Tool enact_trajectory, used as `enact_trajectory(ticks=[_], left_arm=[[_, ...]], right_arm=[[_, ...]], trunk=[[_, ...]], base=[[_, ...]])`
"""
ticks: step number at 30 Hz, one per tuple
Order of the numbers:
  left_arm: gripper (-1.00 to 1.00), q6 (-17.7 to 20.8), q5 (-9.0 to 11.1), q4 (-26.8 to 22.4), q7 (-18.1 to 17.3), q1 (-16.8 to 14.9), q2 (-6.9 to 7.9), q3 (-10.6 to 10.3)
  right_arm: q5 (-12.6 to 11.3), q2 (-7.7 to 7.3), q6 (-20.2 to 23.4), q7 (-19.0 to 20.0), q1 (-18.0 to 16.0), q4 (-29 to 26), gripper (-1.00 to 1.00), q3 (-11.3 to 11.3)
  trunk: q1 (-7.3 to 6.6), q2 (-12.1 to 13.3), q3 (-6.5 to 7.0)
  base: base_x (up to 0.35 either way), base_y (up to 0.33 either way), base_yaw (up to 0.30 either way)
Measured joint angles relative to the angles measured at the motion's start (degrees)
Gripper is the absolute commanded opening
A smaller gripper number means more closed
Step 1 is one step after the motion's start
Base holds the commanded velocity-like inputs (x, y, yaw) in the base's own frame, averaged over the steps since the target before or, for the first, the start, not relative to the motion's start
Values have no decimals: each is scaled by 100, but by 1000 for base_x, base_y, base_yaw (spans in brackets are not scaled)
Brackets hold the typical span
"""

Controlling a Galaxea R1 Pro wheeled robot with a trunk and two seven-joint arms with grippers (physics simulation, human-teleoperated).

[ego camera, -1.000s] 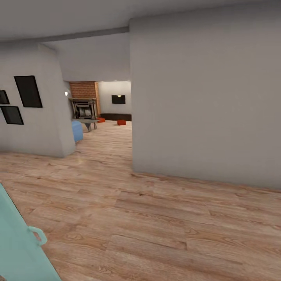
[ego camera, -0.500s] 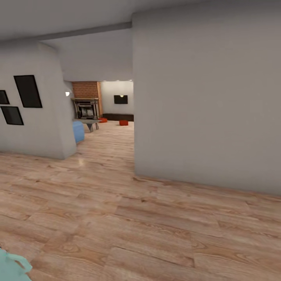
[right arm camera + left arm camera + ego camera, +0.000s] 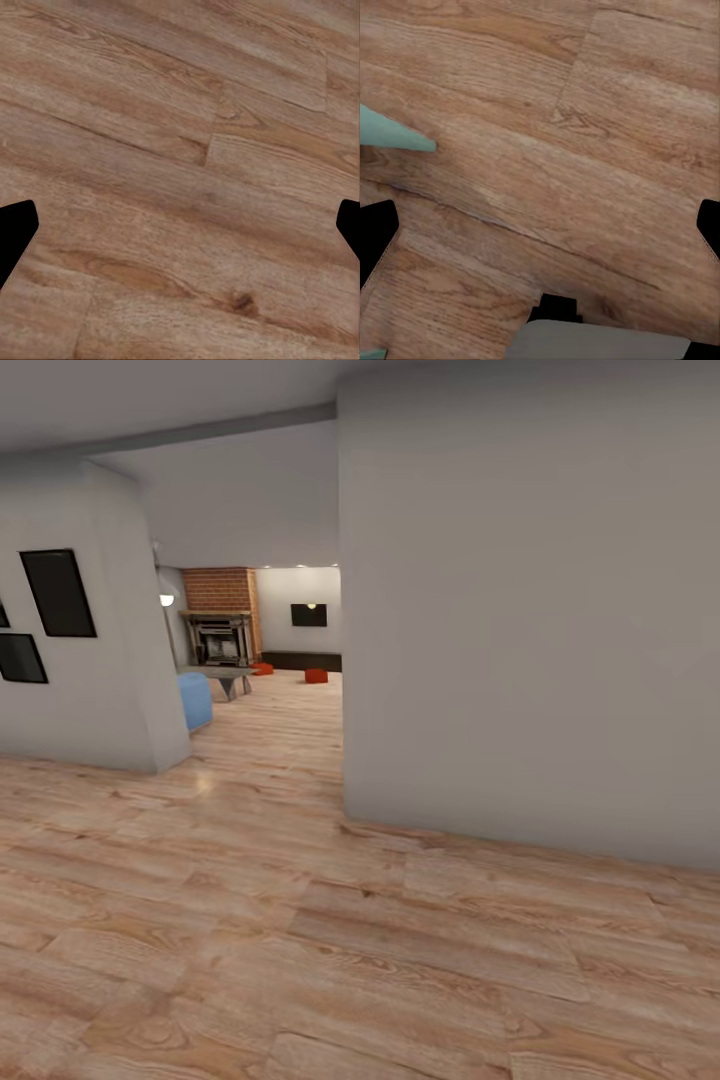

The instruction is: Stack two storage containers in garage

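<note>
Far down the hallway, in the living room, two small orange-red storage containers sit on the light wood floor: one (image 3: pixel 316 676) in front of the long dark cabinet (image 3: pixel 300 660), the other (image 3: pixel 263 668) near the brick fireplace (image 3: pixel 220 622). My left gripper (image 3: pixel 540 240) points down at wood planks, its two dark fingertips wide apart with nothing between them. My right gripper (image 3: pixel 180 232) is likewise open over bare planks. Neither is near a container.
A large grey wall (image 3: pixel 530 610) blocks the right side, its corner at the passage. Another grey wall with dark picture frames (image 3: pixel 57 592) stands left. Between them a corridor leads to a blue sofa (image 3: pixel 195 700) and low table (image 3: pixel 228 677). A pale green edge (image 3: pixel 390 131) shows by the left gripper.
The head view has shifted forward and to the right: the pale green door at the lower left has left the picture and the picture frames have slid left. The containers stay put.
</note>
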Motion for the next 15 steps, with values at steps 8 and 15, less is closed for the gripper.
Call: enact_trajectory(ticks=[8, 15], left_arm=[[100, -8, -2, -85, 12, 0, 35, 25], [100, -24, 1, -90, 56, 0, 17, 34]], right_arm=[[-3, 2, -1, 0, 2, 0, 100, 0], [-7, 2, -6, 0, 3, 0, 100, 0]], trunk=[[0, 0, 0], [0, 0, 0]], base=[[325, 0, 0], [325, 0, 0]])
